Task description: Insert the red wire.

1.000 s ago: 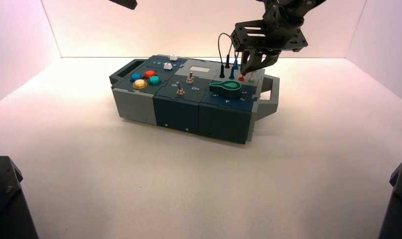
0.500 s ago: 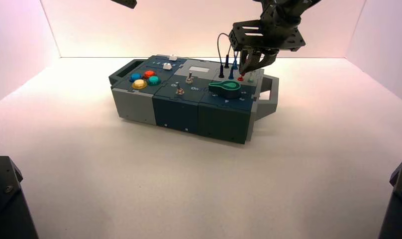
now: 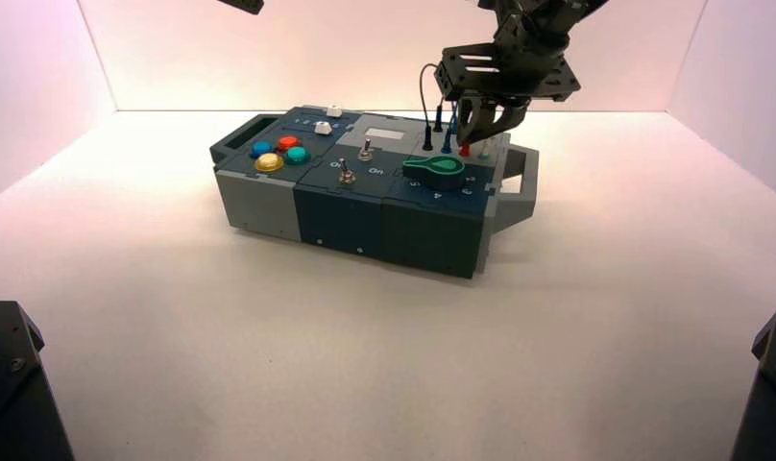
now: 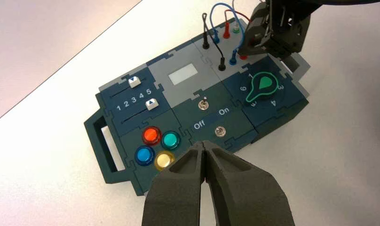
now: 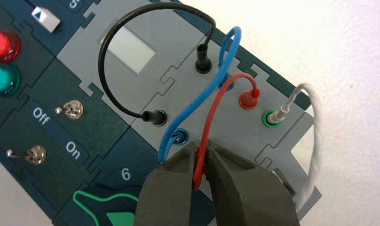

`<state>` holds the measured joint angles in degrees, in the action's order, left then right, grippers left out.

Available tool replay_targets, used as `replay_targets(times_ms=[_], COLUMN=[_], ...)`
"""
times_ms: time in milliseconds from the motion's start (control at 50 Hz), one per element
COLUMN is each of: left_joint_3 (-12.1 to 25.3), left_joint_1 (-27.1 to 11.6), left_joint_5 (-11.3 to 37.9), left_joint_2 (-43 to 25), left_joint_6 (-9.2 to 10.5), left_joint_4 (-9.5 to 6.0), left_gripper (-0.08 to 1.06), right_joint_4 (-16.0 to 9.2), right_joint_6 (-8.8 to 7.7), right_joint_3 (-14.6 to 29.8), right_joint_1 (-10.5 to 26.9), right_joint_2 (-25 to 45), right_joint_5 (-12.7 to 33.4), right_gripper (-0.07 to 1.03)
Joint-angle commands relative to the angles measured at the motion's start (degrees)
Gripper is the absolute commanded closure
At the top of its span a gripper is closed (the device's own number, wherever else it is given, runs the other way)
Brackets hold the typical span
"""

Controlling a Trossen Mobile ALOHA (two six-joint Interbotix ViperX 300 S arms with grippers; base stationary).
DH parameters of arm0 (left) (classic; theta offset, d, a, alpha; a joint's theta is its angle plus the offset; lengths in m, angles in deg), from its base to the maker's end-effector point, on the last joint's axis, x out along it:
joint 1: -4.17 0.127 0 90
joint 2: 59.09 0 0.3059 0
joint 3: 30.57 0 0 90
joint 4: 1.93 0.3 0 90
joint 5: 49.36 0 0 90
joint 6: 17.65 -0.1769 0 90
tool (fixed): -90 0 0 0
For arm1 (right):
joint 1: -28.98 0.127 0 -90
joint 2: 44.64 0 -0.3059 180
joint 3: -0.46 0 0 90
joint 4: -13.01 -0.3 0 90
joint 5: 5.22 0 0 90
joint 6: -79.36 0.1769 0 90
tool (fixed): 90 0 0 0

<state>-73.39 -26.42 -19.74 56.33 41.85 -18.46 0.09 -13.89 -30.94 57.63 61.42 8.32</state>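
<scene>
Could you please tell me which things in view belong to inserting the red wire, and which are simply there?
For the job:
- red wire
- red socket at its far end
- right gripper, over the box's right part

Simply there:
- black wire
- blue wire
- white wire
- left gripper, idle, box's near side

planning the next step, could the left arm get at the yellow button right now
Probably yes: the left pincer hangs shut close by the yellow button, while the right pincer is busy over at the red wire.
</scene>
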Motion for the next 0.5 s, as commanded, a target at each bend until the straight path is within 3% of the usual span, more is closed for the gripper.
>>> replay_targets(times_ms=[20, 500], left_joint_3=[1.85, 1.76], left_joint_1=[-0.18, -0.18], left_joint_5=[-0.26, -0.26], left_joint_2=[0.35, 1.05], left_joint_6=[0.00, 0.00], left_joint_4=[0.09, 0.09], left_gripper=[1.01, 1.01], right_joint_4=[-0.44, -0.53], right_joint_6=[0.18, 0.18], right_joint_3=[0.35, 2.64], right_joint_1=[0.53, 0.53], right_joint_2=[-1.49, 2.11], right_joint_5=[1.23, 5.10], right_gripper=[0.98, 0.98])
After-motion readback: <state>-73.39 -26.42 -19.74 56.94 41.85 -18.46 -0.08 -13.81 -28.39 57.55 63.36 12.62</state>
